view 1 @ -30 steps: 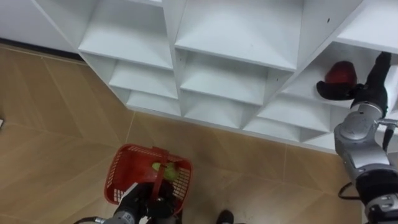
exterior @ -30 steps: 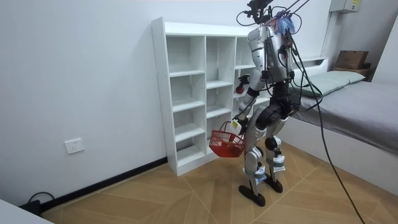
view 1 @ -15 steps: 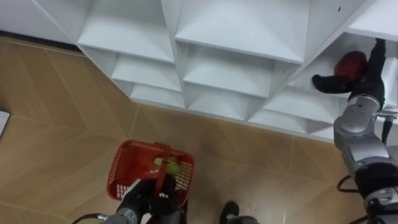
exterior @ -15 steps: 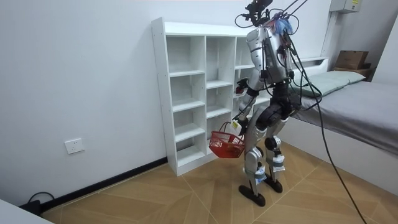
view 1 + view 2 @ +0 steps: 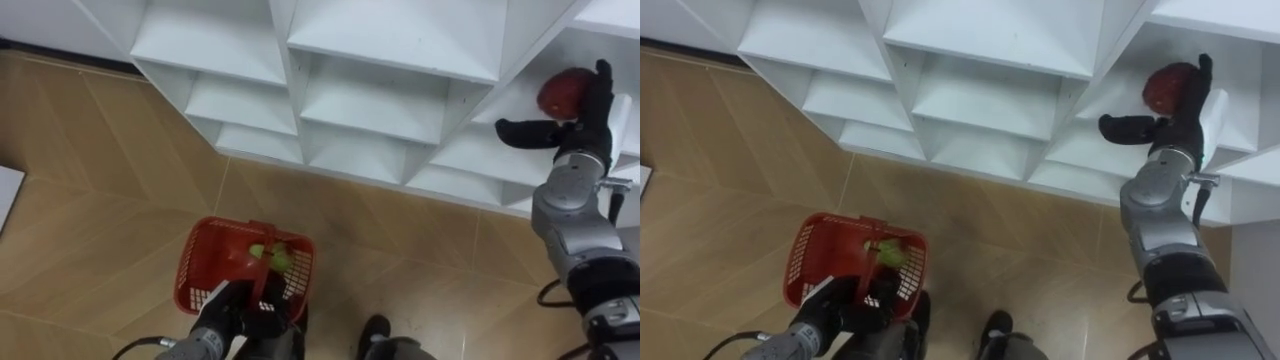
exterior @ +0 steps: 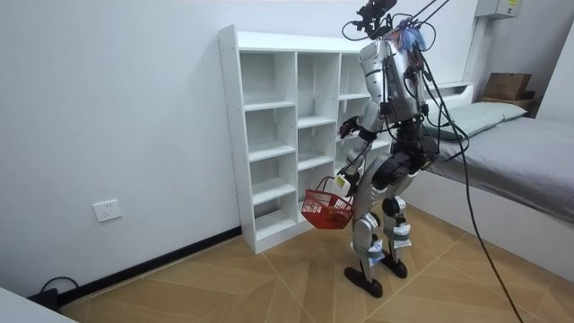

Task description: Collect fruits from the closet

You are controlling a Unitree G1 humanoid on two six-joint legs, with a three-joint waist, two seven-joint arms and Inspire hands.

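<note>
Left eye view: right hand (image 5: 585, 115) spread, fingers straight, against the round red fruit (image 5: 562, 92) inside the white cubby closet (image 5: 380, 60).
Below, left hand (image 5: 243, 306) clasps the red plastic basket (image 5: 195, 270) holding green fruit (image 5: 272, 258), over wooden floor (image 5: 90, 180).

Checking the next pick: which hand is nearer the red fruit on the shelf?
Right. The right hand is open beside the red fruit, fingers along its side, thumb below. The left hand hangs low over the floor, gripping the handle of the red basket.
</note>
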